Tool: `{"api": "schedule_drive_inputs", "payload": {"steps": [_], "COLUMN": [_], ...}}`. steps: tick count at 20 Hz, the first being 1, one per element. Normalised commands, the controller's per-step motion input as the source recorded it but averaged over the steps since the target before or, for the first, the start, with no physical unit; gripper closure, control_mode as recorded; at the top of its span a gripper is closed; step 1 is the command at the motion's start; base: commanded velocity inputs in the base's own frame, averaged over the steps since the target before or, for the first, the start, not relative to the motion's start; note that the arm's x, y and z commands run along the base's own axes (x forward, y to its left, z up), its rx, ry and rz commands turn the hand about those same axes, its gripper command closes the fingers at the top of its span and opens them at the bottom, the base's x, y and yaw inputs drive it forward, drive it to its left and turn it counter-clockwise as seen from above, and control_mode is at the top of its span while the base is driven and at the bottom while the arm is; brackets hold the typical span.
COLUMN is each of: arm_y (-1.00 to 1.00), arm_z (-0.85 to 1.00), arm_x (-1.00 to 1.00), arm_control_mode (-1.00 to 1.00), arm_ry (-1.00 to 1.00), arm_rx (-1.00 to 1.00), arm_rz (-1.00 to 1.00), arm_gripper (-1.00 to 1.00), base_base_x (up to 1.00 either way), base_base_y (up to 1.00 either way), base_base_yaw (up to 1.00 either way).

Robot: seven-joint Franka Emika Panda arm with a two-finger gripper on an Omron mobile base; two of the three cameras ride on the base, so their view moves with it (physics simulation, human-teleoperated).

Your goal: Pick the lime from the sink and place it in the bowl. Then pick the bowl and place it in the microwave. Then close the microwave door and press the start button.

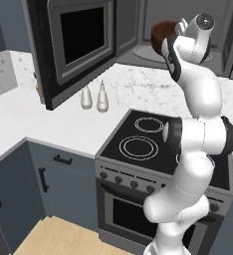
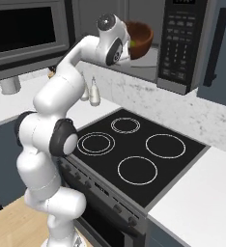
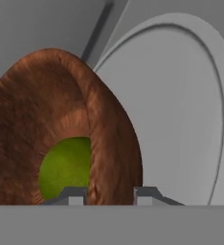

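bowl [image 3: 47,119] holding lime [image 3: 66,165], its rim clamped by the tool [image 3: 111,194], above microwave [image 2: 182,43] tray [image 3: 181,119].

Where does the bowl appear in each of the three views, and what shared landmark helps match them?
Left base view: the bowl sits top centre-right, beside the arm's wrist.
Right base view: top centre, right of the wrist, left of the black control strip.
Hand view: left half, the lime inside, the gripper on its wall.
Shared landmark: the round glass tray beneath it.
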Motion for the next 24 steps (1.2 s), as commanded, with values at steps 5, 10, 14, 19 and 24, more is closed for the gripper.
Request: {"api": "schedule_drive_inputs", "payload": {"steps": [5,10,14,19,24], "arm_y": [0.0,0.0,0.0,0.0,0.0], "arm_z": [-0.5,-0.23,-0.03,-0.06,0.38], "arm_x": [0.44,0.29,0.24,0.06,-0.61], "arm_control_mode": [-1.0,-1.0,-1.0,-1.0,-1.0], "arm_ry": [0.0,-0.06,-0.26,-0.26,-0.19], "arm_rx": [0.0,0.0,0.0,0.0,0.0], "arm_rz": [0.01,0.03,0.07,0.05,0.07], "arm_gripper": [-1.0,-1.0,-1.0,-1.0,-1.0], "base_base_x": [0.0,0.0,0.0,0.0,0.0], "base_base_y": [0.0,0.0,0.0,0.0,0.0], "base_base_yaw": [0.0,0.0,0.0,0.0,0.0]}}
